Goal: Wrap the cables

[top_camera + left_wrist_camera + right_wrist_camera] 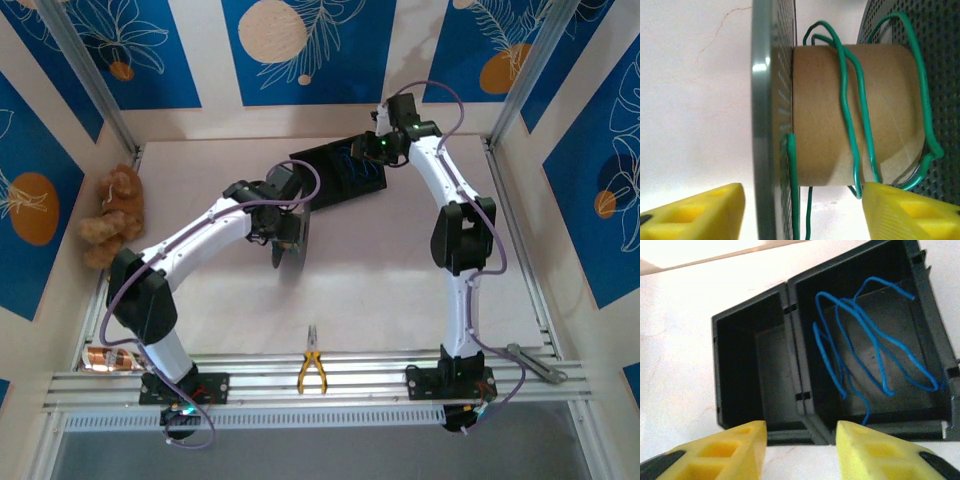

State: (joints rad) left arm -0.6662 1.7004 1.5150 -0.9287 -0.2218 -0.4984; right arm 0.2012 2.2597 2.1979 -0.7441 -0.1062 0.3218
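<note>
Left wrist view: the left end effector stands spread, pinching nothing. Just beyond its fingers, the green cable loops loosely around the cardboard spool core, whose axis runs parallel to the finger gap. The right end effector, also spread, faces the black box. The blue cable lies tangled in the compartment on that view's right.

The left gripper hangs at a dark spool near the middle of the table. The right gripper is over a black box toward the far edge. A teddy bear sits at the left edge. Yellow-handled pliers lie at the near edge.
</note>
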